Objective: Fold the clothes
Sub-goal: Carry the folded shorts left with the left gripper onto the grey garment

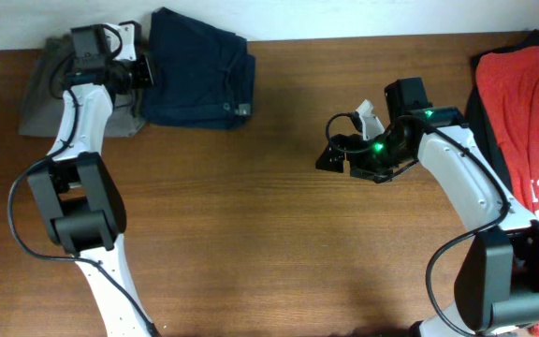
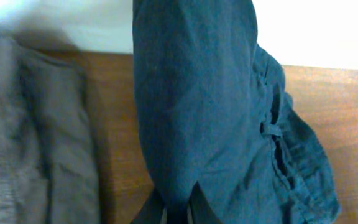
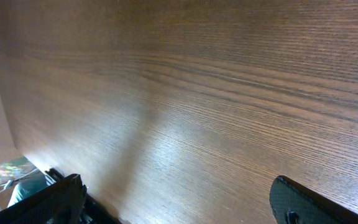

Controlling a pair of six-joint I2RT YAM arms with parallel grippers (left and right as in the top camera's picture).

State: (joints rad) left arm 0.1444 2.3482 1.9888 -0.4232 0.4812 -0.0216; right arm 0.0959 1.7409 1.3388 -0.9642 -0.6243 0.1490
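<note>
Bunched in a folded heap at the far edge of the table [image 1: 251, 234], left of centre: navy shorts [image 1: 199, 67], waistband end toward the right. Pinched at the left side by the left gripper [image 1: 148, 71], cloth clenched between its 2 fingers [image 2: 151, 213]. Just beside, to the left, grey-olive shorts [image 1: 45, 84]. Well apart, over bare wood right of centre, right gripper [image 1: 333, 154], jaws released wide, holding nothing. At the far right edge, red T-shirt [image 1: 522, 103] with white lettering.

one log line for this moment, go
left gripper: shut on navy shorts | right gripper: open above table, holding nothing | navy shorts: beside grey shorts
</note>
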